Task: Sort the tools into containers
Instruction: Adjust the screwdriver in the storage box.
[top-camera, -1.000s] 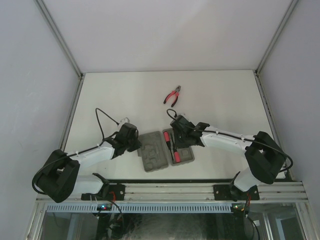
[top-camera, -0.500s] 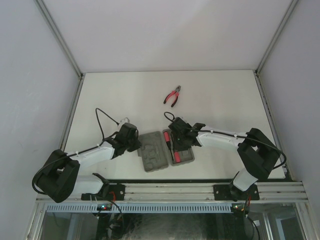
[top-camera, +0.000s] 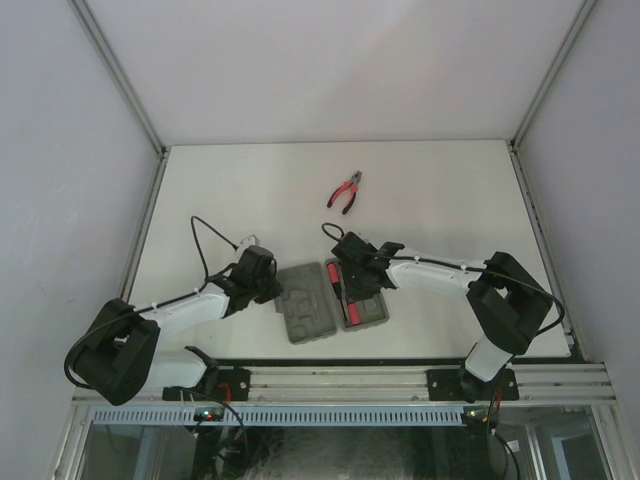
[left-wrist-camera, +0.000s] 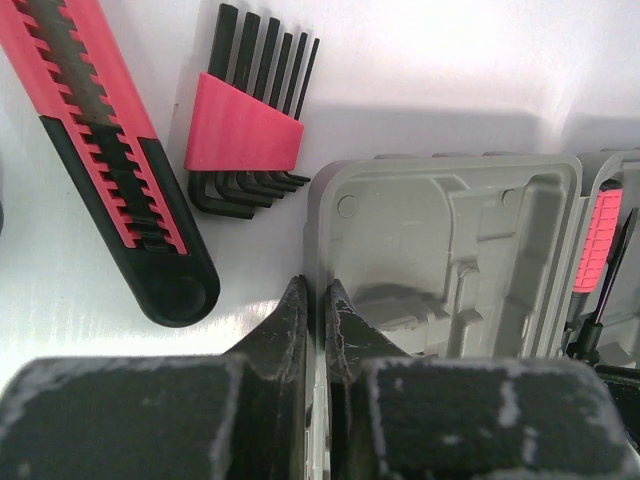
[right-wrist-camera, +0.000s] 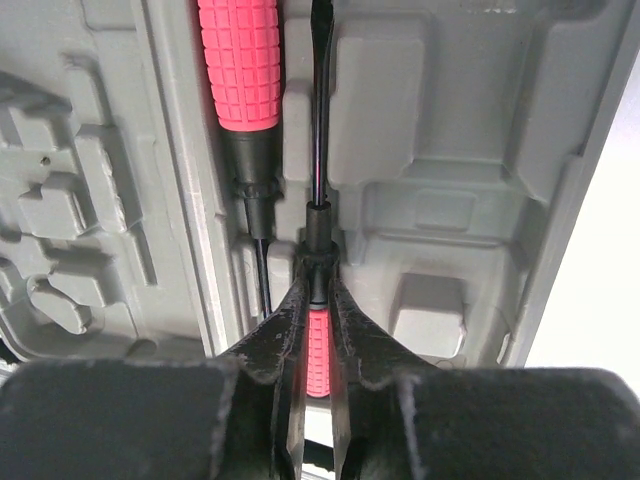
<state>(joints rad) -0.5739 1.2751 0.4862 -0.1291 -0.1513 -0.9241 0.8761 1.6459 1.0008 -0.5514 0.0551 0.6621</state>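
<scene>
Screwdriver (right-wrist-camera: 318, 215), slim, red-handled, black-shafted, lies in grey moulded plastic case (right-wrist-camera: 440, 100) — judged light, stiff; right fingers (right-wrist-camera: 280, 330) clamp its handle, the sound hold; left fingers (left-wrist-camera: 285, 325) pinch case rim.

Robot lab test cell. White bench (top-camera: 450, 190) boxed in by plain pale walls (top-camera: 330, 60) on aluminium framing (top-camera: 118, 75). Left arm (top-camera: 185, 310) and right arm (top-camera: 440, 275) bolted to extruded rail (top-camera: 340, 378), slotted cable duct (top-camera: 300, 415) below.

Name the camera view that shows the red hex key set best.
Left wrist: the hex key set lies in full view beside the grey case. Top external: cannot make it out. Right wrist: not shown.
</scene>
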